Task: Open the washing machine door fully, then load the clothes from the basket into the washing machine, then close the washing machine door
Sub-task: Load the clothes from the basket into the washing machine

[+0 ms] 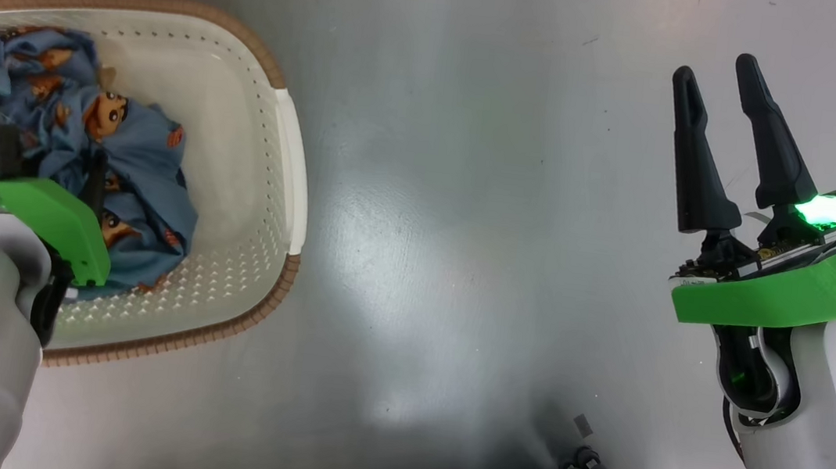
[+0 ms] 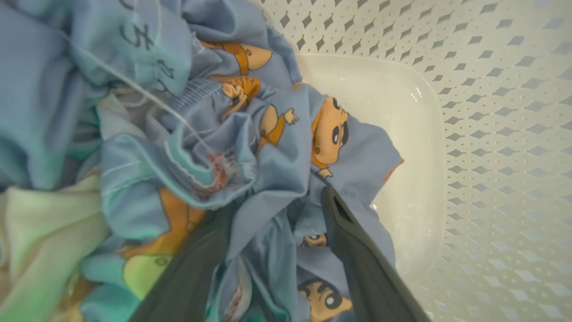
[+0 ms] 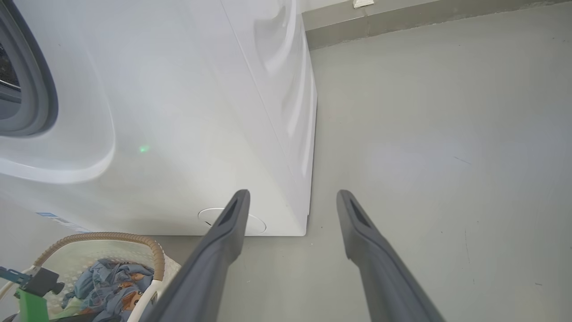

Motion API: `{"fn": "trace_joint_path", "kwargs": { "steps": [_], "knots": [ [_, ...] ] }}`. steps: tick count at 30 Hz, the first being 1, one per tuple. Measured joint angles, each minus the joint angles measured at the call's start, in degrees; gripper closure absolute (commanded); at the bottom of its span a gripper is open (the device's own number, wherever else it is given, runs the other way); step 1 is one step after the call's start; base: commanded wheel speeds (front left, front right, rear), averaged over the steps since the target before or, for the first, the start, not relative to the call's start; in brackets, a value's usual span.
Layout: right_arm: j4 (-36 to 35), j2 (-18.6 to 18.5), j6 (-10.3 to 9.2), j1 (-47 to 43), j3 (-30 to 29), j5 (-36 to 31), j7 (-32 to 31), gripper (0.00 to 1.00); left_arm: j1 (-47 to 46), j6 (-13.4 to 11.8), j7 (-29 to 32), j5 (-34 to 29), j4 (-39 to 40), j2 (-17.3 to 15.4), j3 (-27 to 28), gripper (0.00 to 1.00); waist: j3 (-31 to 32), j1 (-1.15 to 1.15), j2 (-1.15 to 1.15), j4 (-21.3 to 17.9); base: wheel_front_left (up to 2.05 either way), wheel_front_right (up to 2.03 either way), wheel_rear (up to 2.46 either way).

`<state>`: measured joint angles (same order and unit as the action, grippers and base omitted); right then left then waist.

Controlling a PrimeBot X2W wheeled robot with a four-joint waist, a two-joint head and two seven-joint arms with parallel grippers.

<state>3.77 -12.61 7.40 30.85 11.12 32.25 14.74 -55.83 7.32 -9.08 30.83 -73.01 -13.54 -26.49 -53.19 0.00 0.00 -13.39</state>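
Blue cartoon-print clothes (image 1: 133, 178) fill the left end of the cream basket (image 1: 241, 159) on the floor (image 1: 470, 193). Our left end effector (image 2: 277, 210) straddles a fold, released. Our right end effector (image 1: 716, 67) hangs released above the floor, near the washing machine (image 3: 178, 112).

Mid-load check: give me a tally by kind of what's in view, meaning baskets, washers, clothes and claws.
basket: 1
washing machine: 1
clothes heap: 1, pieces can't be told apart
claws: 2, left claw, right claw
Total: 5
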Motion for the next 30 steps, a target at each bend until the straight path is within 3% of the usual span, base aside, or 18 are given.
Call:
{"fn": "trace_joint_path", "kwargs": {
  "steps": [15, 16, 19, 30],
  "knots": [
    [-0.16, 0.22, 0.00, 0.02, 0.08, -0.01, 0.00, 0.00, -1.12, -1.18, 4.03, -0.40, -0.62, -0.57, -1.59, 0.00, -1.54, 0.00, 0.00, -0.54, 0.00, 0.00, 0.00],
    [-0.16, 0.22, 0.00, 0.02, 0.08, -0.01, 0.00, 0.00, -1.12, -1.18, 4.04, -0.34, -0.62, -0.51, -1.64, 0.30, -1.54, 0.00, 0.00, -0.53, 0.00, 0.00, 0.00],
    [-0.14, 0.23, 0.00, 0.03, 0.09, -0.01, 0.00, 0.00, -1.12, -1.09, 4.04, -0.23, -0.71, -0.52, -1.76, 1.00, -1.47, 0.00, 0.00, -0.53, 0.00, 0.00, 0.00],
    [0.34, 0.26, 0.00, 0.08, 0.03, -0.01, 0.00, 0.00, -1.01, -0.68, 2.54, 0.88, -0.92, -0.18, -2.20, 1.00, 0.69, 0.00, 0.00, 0.00, 0.00, 0.00, 0.00]
  ]
}}
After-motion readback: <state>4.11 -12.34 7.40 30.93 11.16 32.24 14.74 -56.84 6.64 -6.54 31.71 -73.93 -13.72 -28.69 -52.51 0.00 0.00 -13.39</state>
